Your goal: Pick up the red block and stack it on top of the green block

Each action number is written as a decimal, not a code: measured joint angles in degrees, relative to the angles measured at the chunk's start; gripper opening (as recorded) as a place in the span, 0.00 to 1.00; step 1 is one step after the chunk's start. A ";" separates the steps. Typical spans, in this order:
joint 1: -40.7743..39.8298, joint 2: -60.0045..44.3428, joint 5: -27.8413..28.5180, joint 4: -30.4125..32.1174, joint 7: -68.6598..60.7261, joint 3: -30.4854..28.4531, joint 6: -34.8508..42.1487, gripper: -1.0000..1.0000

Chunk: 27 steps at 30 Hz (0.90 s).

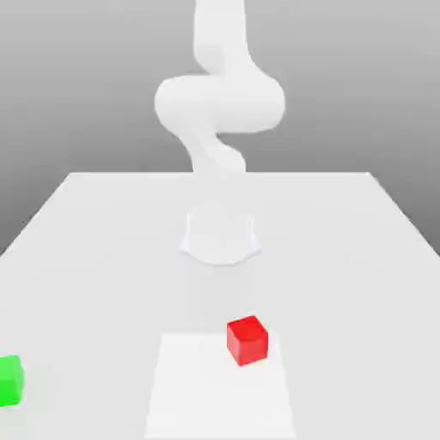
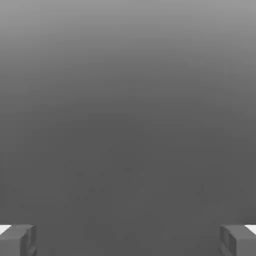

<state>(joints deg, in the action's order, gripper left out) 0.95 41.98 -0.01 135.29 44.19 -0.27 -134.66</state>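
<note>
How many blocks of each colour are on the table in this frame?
Red: 1, the red block
Green: 1, the green block, at the exterior view's left edge
Total: 2 blocks, set apart on the table

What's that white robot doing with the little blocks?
Nothing is being handled yet. The white robot arm stands at the back of the table, raised well above it. Its gripper is open and holds nothing. The red block sits on the table near the front, and the green block sits apart from it at the exterior view's left edge. The red block has not been stacked on the green one yet.
</note>
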 joint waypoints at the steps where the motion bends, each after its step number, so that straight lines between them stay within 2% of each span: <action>1: 0.46 -1.91 0.00 1.67 -0.80 -0.13 -1.40 0.50; 17: 6.75 -35.10 0.06 28.44 -14.14 -0.77 -25.16 0.50; 24: 6.85 -51.55 -0.39 28.45 -15.49 -0.21 -38.67 0.50; 25: 6.70 -52.97 -0.44 28.26 -15.54 -0.05 -39.89 0.00; 27: 6.70 -52.97 -0.41 28.26 -15.51 -0.05 -39.88 0.00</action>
<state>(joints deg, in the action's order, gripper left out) 7.65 -10.99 -0.42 163.55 28.68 -0.32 -174.54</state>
